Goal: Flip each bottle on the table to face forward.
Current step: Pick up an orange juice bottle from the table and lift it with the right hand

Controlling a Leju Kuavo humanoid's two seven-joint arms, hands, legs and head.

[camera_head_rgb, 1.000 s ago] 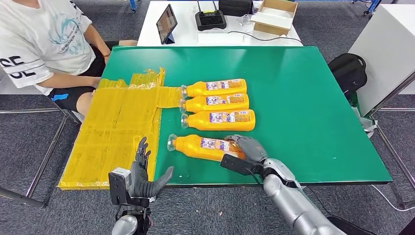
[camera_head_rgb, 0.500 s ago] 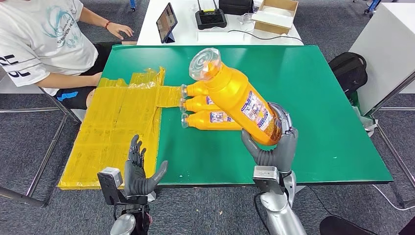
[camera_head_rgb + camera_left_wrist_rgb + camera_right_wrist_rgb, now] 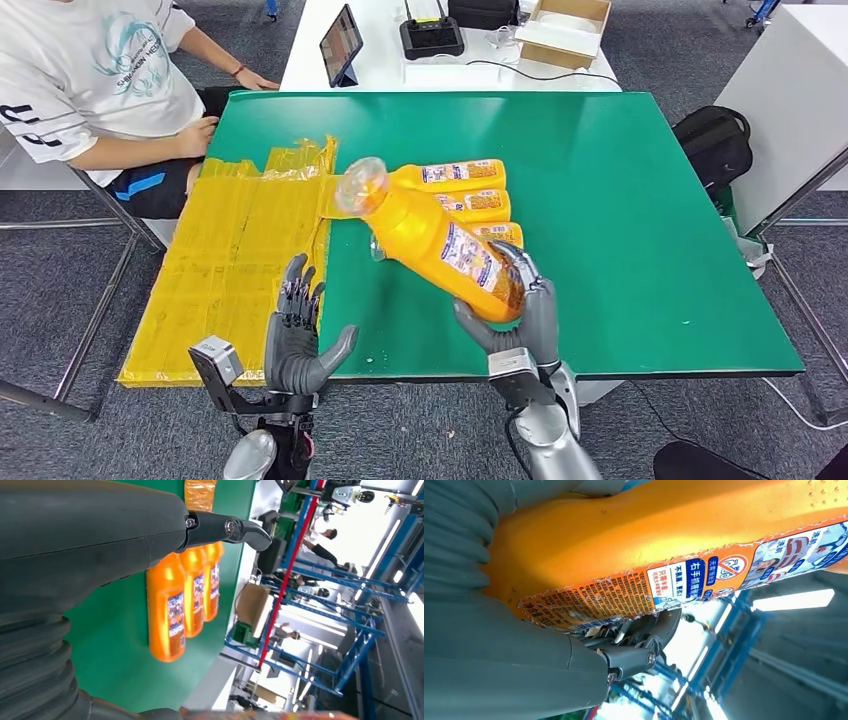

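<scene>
My right hand (image 3: 520, 315) grips the base of an orange bottle (image 3: 430, 240) and holds it in the air above the green table (image 3: 620, 180), clear cap tilted up and to the left. In the right wrist view the bottle (image 3: 664, 545) lies across my palm with its label edge showing. Three more orange bottles (image 3: 455, 178) lie side by side on the table behind it, caps to the left; the left wrist view shows these bottles (image 3: 182, 600) too. My left hand (image 3: 300, 335) hovers open at the table's near edge, fingers spread.
Yellow plastic sheeting (image 3: 240, 250) covers the table's left part. A person in a white shirt (image 3: 80, 80) sits at the far left corner. A white table (image 3: 430, 50) with a tablet, router and box stands behind. A black bag (image 3: 712, 145) lies at the right.
My right hand has brought the lifted bottle lower and to the left, its cap now tilted further left. My left hand has risen slightly. The person's arm has shifted.
</scene>
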